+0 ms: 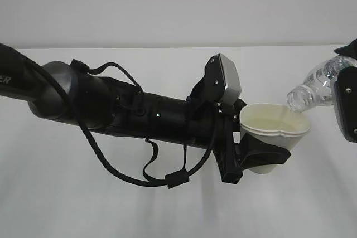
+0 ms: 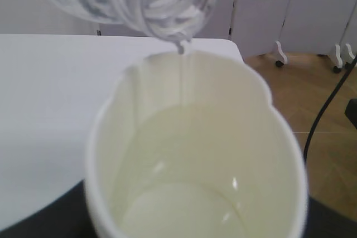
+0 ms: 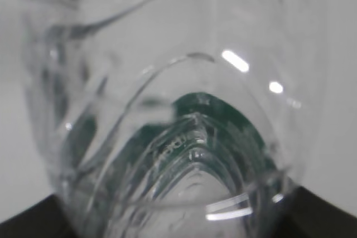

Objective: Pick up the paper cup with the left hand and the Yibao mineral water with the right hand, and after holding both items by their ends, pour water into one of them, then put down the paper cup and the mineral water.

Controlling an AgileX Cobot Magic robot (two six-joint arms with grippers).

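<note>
Water is going from the bottle into the cup right now.

The left hand is closed round the paper cup low down, holding it up over the white table w/ its mouth tipped to the right; the cup rim looks squeezed a bit wavy; some water sits inside already. The right hand grips the far end of the Yibao mineral water, tipped down, neck just over the cup rim; a thin stream falls in. Pour step, I think, approx. mid-task; next: tip the bottle back up slow, then set both down w/o spilling.
</note>
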